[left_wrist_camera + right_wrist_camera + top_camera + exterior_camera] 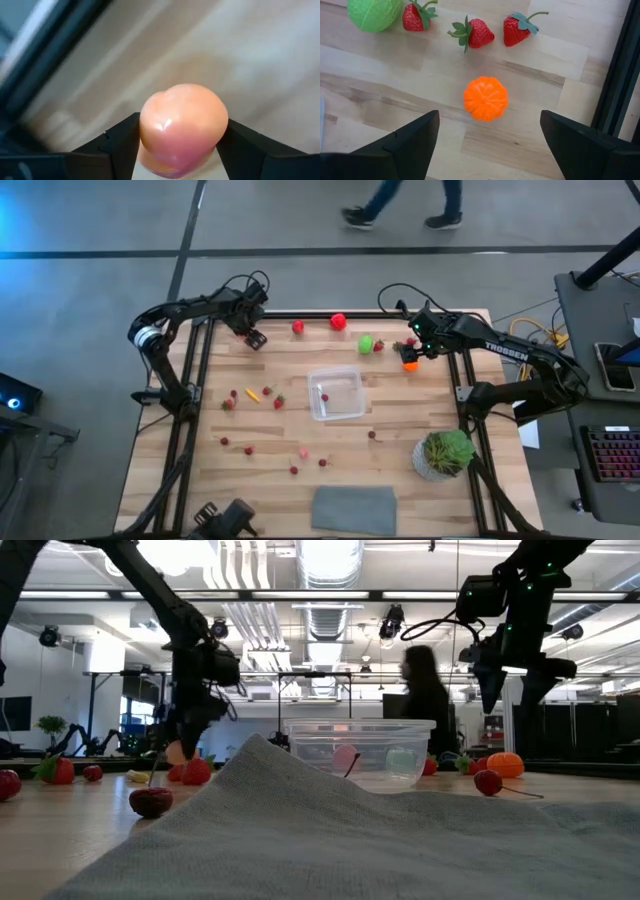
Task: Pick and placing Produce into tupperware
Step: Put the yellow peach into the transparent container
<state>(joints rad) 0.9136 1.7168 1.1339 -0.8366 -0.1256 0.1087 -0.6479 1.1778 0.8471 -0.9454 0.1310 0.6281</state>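
Note:
At the table's far left my left gripper (254,338) is shut on a peach-coloured round fruit (182,127), which shows in the low view (176,752) a little above the wood. My right gripper (490,135) stands open at the far right, above an orange fruit (485,98) that rests on the table between the lines of its fingers without touching them. The clear tupperware (336,394) stands at the table's middle with a small red piece inside. More produce lies scattered on the table: a green ball (372,12) and three strawberries (475,33). My left gripper pinches the peach-coloured fruit by its two opposite sides (147,135), one finger on each. The fingers come from above, pointing down. The fruit fills the gap between them and hangs clear of the table.
A red round fruit (339,321) and a strawberry (298,327) lie along the far edge. Small berries lie left of and in front of the tub. A potted plant (445,452) stands near right, a grey cloth (354,508) at the near edge. A person (425,700) passes behind the table.

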